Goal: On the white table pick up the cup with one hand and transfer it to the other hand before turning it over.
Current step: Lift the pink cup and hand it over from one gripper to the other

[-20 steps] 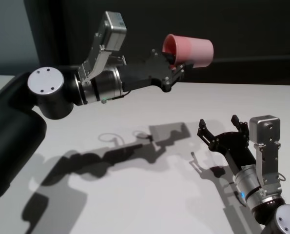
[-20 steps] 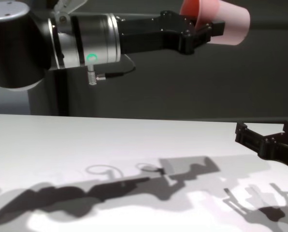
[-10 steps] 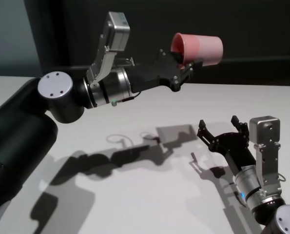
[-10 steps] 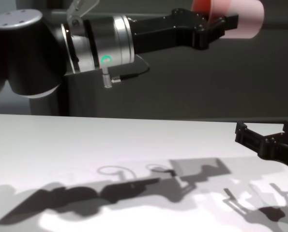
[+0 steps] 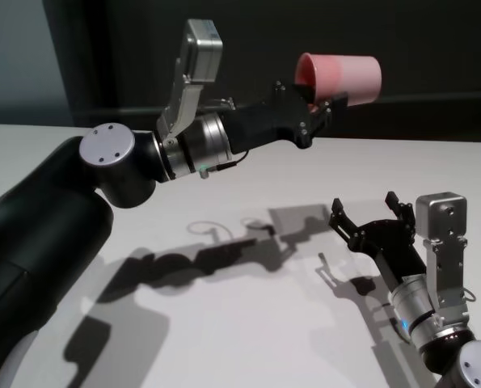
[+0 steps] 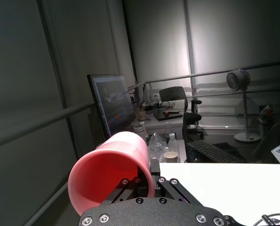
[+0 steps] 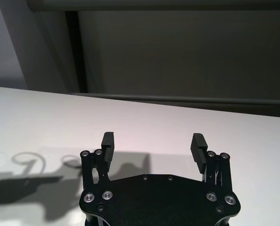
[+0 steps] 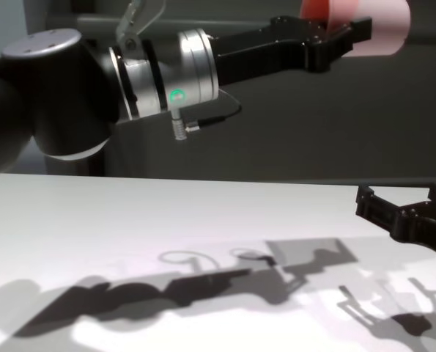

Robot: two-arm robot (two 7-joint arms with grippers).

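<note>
The cup (image 5: pixel 341 77) lies sideways high above the white table (image 5: pixel 248 323), mouth facing the left gripper (image 5: pixel 314 101) pinching its rim, arm outstretched. The right gripper (image 5: pixel 368 217) waits low, jaws wide.

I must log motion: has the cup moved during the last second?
Yes. The cup, held in the left claw, went up and to the right against the dark back wall.

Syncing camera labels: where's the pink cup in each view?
Head: cup top right of centre, held by left gripper.
Chest: top right corner.
Left wrist: lower left, mouth toward camera.
Right wrist: not in view.
Shared landmark: left gripper's black fingers.
</note>
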